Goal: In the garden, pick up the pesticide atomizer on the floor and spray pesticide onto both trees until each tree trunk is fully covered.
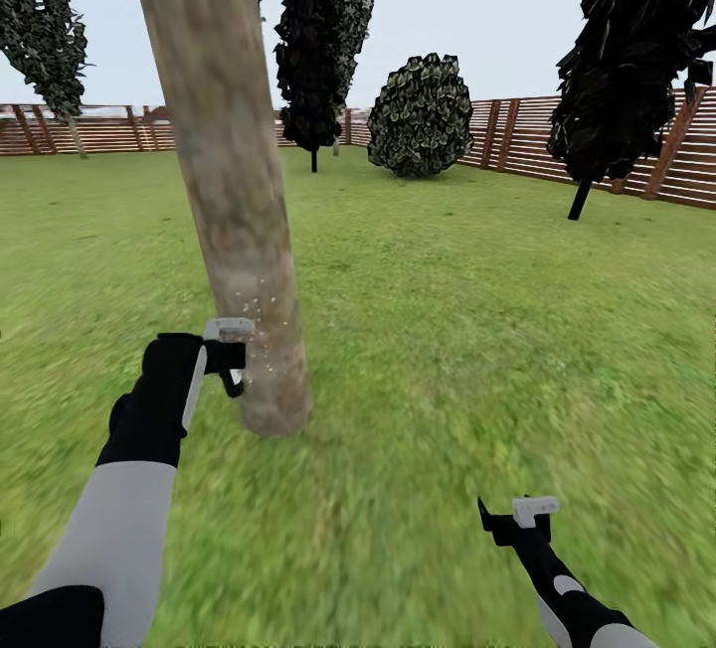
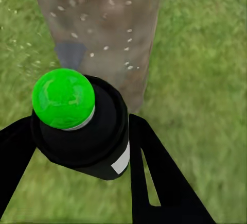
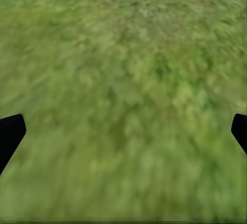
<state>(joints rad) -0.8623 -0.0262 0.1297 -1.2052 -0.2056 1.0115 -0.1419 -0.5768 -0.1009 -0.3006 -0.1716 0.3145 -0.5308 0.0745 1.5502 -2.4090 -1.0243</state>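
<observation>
Head view: the left claw (image 1: 236, 370) sits low beside the foot of the nearest tree trunk (image 1: 224, 161), which rises at a tilt out of the grass lawn (image 1: 447, 330). White specks of pesticide (image 1: 261, 325) float against the bark just by the claw. The left arm reaches forward with its wrist bent toward the trunk. The right claw (image 1: 512, 514) hangs low over bare grass, well apart from the trunk, its arm tucked close to the body. A round bush (image 1: 422, 116) and the slatted fence (image 1: 597, 146) stand far behind.

Left wrist view: the pesticide atomizer (image 2: 85, 126) is clenched between the left claw's 2 black fingers (image 2: 154, 167), green cap pointing at the trunk just ahead. Specks dot the bark, thickest on the part facing the nozzle. The bottle looks small, rigid and light, probably smooth-sided, so a hold around the black body under the cap, as here, seems the safest place; a loose grip could let it twist. The specks look sparse, so coverage of this trunk seems partial.

Right wrist view: blurred grass, with 2 dark fingertips (image 3: 10, 134) set far apart at opposite edges, so the right claw is released and carries nothing.
</observation>
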